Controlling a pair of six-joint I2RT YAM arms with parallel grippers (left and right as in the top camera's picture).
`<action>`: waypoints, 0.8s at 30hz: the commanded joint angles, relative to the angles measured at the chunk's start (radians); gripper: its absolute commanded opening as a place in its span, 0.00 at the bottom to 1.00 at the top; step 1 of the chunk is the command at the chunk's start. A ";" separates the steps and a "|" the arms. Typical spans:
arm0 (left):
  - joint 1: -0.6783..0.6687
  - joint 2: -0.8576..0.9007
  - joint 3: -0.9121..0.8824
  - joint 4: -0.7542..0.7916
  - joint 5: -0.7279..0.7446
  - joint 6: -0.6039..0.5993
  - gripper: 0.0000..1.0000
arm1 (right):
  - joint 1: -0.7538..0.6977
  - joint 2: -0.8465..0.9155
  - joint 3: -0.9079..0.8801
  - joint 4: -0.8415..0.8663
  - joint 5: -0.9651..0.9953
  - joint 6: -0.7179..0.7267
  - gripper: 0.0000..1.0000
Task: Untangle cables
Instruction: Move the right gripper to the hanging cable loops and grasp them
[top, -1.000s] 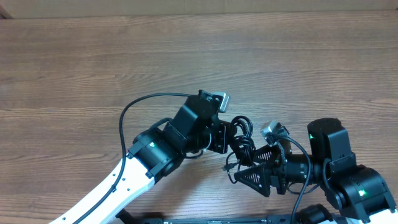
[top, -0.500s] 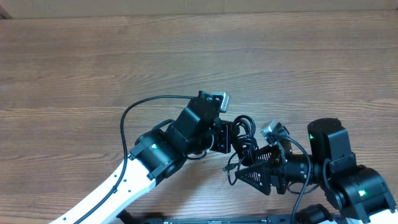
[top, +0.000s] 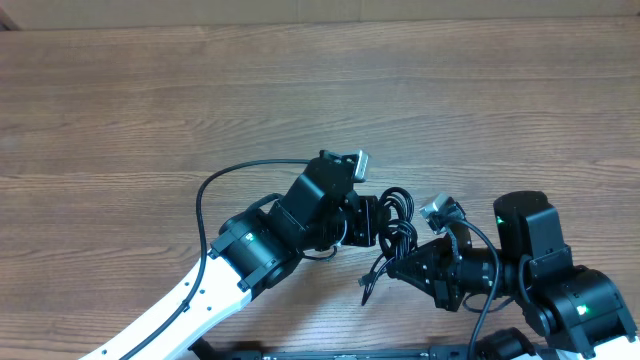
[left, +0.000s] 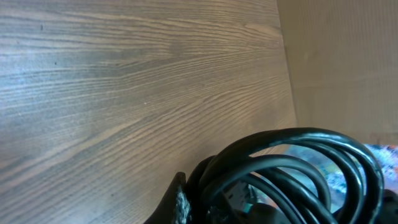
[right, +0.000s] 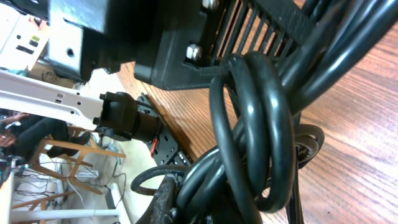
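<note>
The cables (top: 397, 226) are a knotted black bundle held well above the wooden table (top: 300, 90), between my two grippers. My left gripper (top: 378, 224) comes in from the left and is shut on the bundle's upper loops. In the left wrist view those cables (left: 298, 163) fill the lower right, pressed against one finger (left: 180, 202). My right gripper (top: 404, 264) reaches in from the right and is shut on the lower strands. Thick loops of the cables (right: 261, 124) crowd the right wrist view beside its finger (right: 171, 199). A loose plug end (top: 366, 290) dangles down-left.
The left arm's own wire (top: 215, 180) arches over the table left of the bundle. The table's far edge meets a beige wall (top: 320, 10) at the top. A black base rail (top: 330, 352) runs along the front edge between the arms.
My right gripper has gone from wide open to shut on the bundle's lower strands. The left gripper and the bundle have shifted slightly right.
</note>
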 joint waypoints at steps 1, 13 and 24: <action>0.017 0.003 0.007 0.018 -0.016 -0.090 0.04 | 0.009 -0.006 0.024 -0.004 -0.073 0.006 0.04; 0.123 0.003 0.007 -0.165 -0.122 -0.210 0.04 | 0.009 -0.006 0.024 0.103 -0.255 0.001 0.04; 0.123 0.003 0.007 -0.259 -0.177 -0.209 0.04 | 0.009 -0.006 0.024 0.377 -0.397 0.003 0.04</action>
